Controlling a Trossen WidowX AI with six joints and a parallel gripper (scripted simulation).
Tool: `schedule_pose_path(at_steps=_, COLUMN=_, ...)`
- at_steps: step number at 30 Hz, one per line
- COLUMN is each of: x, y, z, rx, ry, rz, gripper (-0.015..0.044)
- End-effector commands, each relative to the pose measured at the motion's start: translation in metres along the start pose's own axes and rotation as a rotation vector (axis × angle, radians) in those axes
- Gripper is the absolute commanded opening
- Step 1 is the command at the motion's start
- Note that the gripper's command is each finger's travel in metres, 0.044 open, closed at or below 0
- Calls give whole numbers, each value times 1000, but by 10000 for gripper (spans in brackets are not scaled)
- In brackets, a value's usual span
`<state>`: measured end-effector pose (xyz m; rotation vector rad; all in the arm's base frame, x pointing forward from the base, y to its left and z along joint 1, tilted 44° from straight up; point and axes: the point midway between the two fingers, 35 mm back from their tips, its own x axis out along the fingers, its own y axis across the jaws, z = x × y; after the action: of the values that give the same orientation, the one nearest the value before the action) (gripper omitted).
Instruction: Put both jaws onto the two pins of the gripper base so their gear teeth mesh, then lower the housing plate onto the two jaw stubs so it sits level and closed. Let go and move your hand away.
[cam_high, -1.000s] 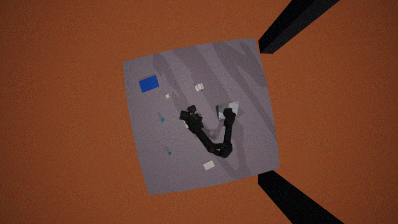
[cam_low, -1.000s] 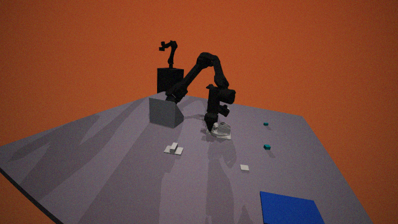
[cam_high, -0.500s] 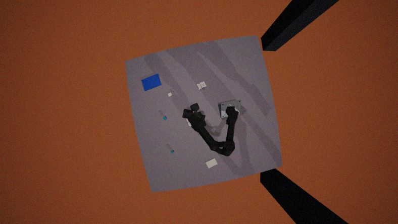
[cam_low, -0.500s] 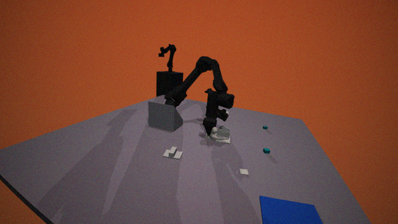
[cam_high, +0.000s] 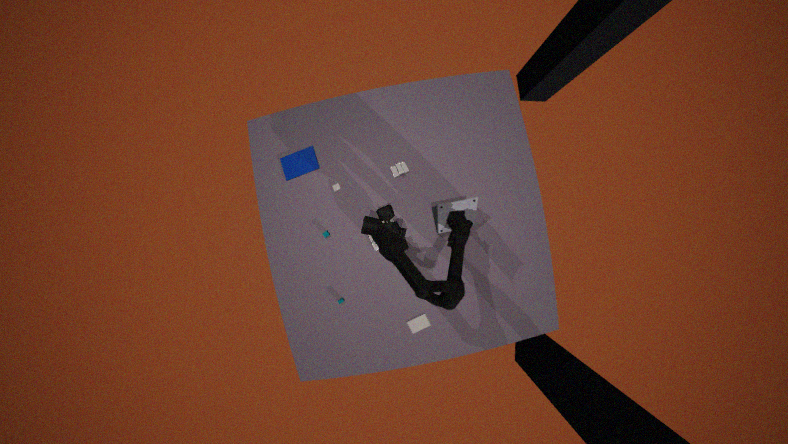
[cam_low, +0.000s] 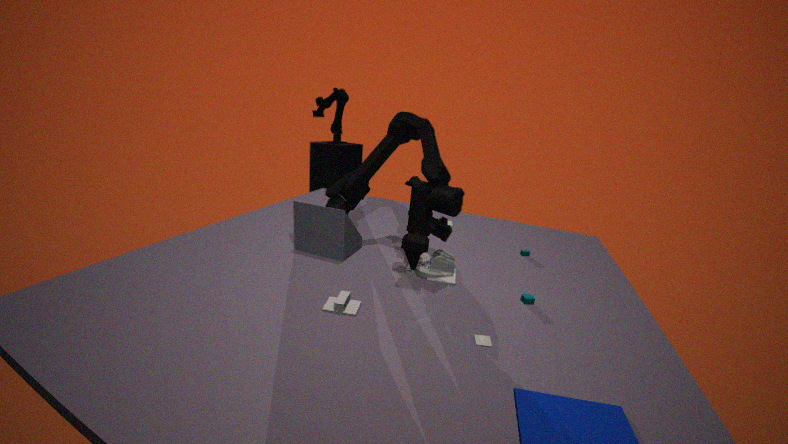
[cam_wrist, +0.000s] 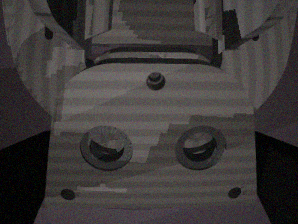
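Note:
My gripper (cam_low: 412, 269) (cam_wrist: 151, 141) points down and is shut on the housing plate (cam_wrist: 155, 107), with a black finger at each side of it. The pale plate has two ringed holes, and pale curved shapes show inside both. In the wrist view it overlies the middle of the gripper base (cam_wrist: 275, 60), whose rounded sides reach out past it. The base (cam_low: 449, 279) lies on the table, with the jaws (cam_low: 443, 261) on it. The pins and the gear teeth are hidden. I cannot tell whether the plate is level or seated on the stubs.
A ridged white piece (cam_high: 399, 169) (cam_low: 341, 306), a small white tile (cam_high: 336, 187) (cam_low: 483, 340), a larger white tile (cam_high: 419, 323), a blue panel (cam_high: 299, 163) (cam_low: 573, 416) and two teal blocks (cam_high: 326, 234) (cam_low: 527, 298) lie around. A grey wedge-shaped mount (cam_low: 319, 231) stands by the arm's foot.

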<state>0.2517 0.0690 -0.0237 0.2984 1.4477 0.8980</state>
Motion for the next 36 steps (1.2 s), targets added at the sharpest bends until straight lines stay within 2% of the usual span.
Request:
schedule_pose_path(at_steps=1, x=2, y=1, z=0, rx=5, ry=-3, rz=5, gripper=351)
schedule_pose_path(at_steps=36, x=8, y=1, z=0, rx=5, ry=-3, rz=5, gripper=351)
